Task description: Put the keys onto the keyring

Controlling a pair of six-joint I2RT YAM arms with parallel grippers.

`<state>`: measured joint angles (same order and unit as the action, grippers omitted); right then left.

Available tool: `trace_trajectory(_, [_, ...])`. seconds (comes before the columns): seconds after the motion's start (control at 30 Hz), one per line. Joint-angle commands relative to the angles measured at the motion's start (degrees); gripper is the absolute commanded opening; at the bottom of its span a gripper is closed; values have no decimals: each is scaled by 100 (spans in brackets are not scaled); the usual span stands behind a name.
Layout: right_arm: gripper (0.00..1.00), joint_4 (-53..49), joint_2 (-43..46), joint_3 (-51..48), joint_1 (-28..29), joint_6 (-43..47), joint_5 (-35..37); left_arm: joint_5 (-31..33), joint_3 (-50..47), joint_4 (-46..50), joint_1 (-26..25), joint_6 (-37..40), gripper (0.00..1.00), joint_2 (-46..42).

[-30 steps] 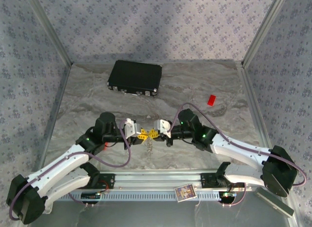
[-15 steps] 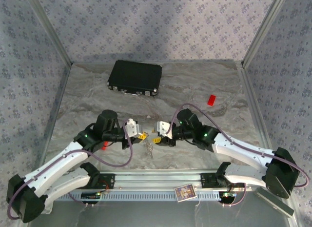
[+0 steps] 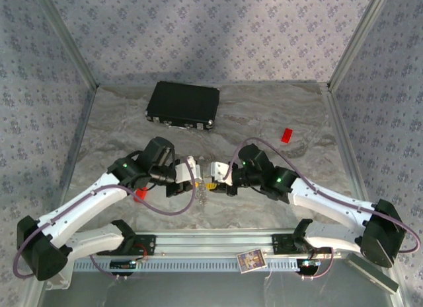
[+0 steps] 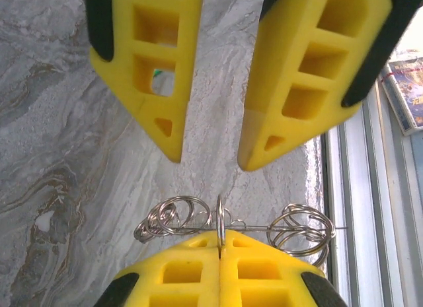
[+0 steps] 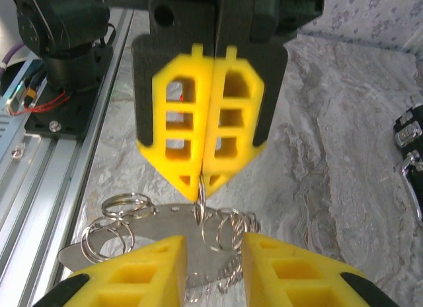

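Observation:
The keyring (image 5: 165, 231) is a flat silver plate carrying several split rings and a short chain. It hangs low over the table between the two grippers (image 3: 201, 191). My left gripper (image 4: 220, 238) is shut on one upright split ring (image 4: 219, 218) of it and also appears from the front (image 5: 200, 178). My right gripper (image 5: 213, 244) faces it, open, its fingers (image 5: 142, 271) just short of the rings with nothing between them. From above, the left gripper (image 3: 193, 176) and right gripper (image 3: 213, 175) sit almost tip to tip. The keys are out of view.
A black case (image 3: 183, 105) lies at the back left. One red block (image 3: 286, 135) sits at the right, another (image 3: 141, 195) under my left forearm. The aluminium rail (image 3: 211, 244) runs along the near edge, with a small card (image 3: 251, 260) on it.
My right gripper has opened and let go of the keyring, which my left gripper still holds. The left arm has swung right and slightly back, and the red block under it now shows.

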<state>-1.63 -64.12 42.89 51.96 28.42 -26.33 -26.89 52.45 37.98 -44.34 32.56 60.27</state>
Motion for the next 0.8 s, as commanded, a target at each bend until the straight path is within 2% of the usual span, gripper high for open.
trace_trajectory(0.0, [29, 516, -124, -87, 67, -299, -162, -9, 370, 345, -82, 86, 0, 85])
trace_trajectory(0.23, [26, 1031, -355, -279, 79, -492, -230, -15, 467, 327, -156, 92, 0, 100])
trace_trajectory(0.43, [13, 1233, -391, -374, 75, -573, -311, -17, 527, 386, -188, 84, 0, 108])
trace_trajectory(0.6, [16, 1319, -443, -414, 77, -632, -397, -85, 539, 299, -181, -19, 0, 107])
trace_trajectory(0.77, [13, 1543, -518, -501, 43, -716, -496, -169, 428, -37, -189, -260, 0, 50])
